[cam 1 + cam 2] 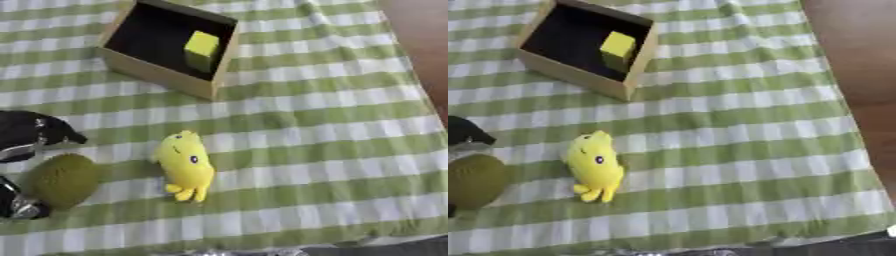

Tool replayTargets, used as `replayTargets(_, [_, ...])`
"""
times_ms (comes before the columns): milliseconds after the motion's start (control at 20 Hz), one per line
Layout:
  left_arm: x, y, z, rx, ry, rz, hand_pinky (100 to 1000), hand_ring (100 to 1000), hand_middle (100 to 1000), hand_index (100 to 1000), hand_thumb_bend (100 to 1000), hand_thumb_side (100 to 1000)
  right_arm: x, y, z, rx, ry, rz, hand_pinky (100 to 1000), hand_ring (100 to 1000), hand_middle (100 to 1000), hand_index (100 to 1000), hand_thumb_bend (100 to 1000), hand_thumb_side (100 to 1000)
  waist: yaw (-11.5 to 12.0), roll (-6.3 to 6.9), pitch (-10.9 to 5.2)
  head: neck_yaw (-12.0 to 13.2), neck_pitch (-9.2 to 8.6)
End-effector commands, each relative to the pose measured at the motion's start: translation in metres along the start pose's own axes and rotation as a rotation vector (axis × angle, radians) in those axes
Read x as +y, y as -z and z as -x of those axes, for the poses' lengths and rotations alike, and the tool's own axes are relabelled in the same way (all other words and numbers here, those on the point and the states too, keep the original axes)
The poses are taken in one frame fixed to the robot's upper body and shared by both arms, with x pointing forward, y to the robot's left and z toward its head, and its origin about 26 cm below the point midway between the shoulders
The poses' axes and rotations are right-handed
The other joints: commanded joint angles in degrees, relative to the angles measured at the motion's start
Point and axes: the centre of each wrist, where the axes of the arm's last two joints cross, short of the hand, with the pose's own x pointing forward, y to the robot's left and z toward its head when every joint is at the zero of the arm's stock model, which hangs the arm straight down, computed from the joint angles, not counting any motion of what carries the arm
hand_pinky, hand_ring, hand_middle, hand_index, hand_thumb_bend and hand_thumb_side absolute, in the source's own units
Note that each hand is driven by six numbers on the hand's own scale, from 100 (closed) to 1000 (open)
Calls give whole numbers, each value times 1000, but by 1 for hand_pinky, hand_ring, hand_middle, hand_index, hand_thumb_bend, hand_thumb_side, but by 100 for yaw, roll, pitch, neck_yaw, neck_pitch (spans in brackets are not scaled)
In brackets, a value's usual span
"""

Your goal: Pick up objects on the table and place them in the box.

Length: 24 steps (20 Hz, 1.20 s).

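Left hand on the round green fruit, fingers spread on either side of it at the near left edge.
Yellow plush toy lay just right of the hand; box sat farther ahead-right, yellow block inside. Right hand wasn't visible.

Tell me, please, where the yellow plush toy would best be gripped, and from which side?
Probably around its midsection, from above. The yellow plush toy lies on the checked cloth, its rounded sides free. The left hand is nearest, beside the brownish round object.
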Motion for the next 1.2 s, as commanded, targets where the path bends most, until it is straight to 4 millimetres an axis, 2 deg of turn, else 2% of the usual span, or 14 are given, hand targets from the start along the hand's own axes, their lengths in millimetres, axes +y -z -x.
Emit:
replayTargets(50, [6,-2,-2,16,17,4,865,865,740,886,567,327,-8,0,-5,10,-27,4,1000,1000,455,882,100,470,-17,49,-172,31,4])
replayTargets(200, [5,-2,-2,26,33,33,853,854,730,882,600,341,-9,-2,-4,21,-26,15,1000,1000,454,882,100,470,-21,46,-175,37,12])
replayTargets(350, [3,-2,-1,44,38,52,815,812,661,826,594,344,-9,-5,-4,33,-25,22,1000,1000,453,882,100,470,-21,43,-180,39,14])
replayTargets(550, [-2,-2,4,75,27,65,725,729,554,678,529,339,-10,-9,-2,51,-27,34,1000,1000,447,883,100,470,-21,38,-183,49,25])
replayTargets(750, [-10,0,8,94,9,80,661,675,529,609,461,326,-10,-14,0,71,-25,54,1000,1000,434,883,100,470,-23,31,-181,74,31])
replayTargets(850, [-11,0,9,96,1,70,622,637,508,582,373,317,-11,-15,0,77,-26,60,1000,1000,430,882,100,469,-24,25,-185,74,32])
replayTargets(1050, [-6,-4,5,53,-40,24,596,610,488,553,135,279,-11,-19,1,91,-32,66,1000,1000,427,881,100,470,-7,7,-195,50,32])
replayTargets(1100, [-3,-6,5,33,-56,1,586,602,483,537,100,269,-11,-20,1,94,-32,69,1000,1000,426,881,100,470,2,3,-198,41,32])
replayTargets(1200, [4,-9,7,-3,-64,-49,574,594,479,518,100,261,-11,-21,2,98,-34,72,1000,1000,425,880,100,470,21,-3,-203,22,32])
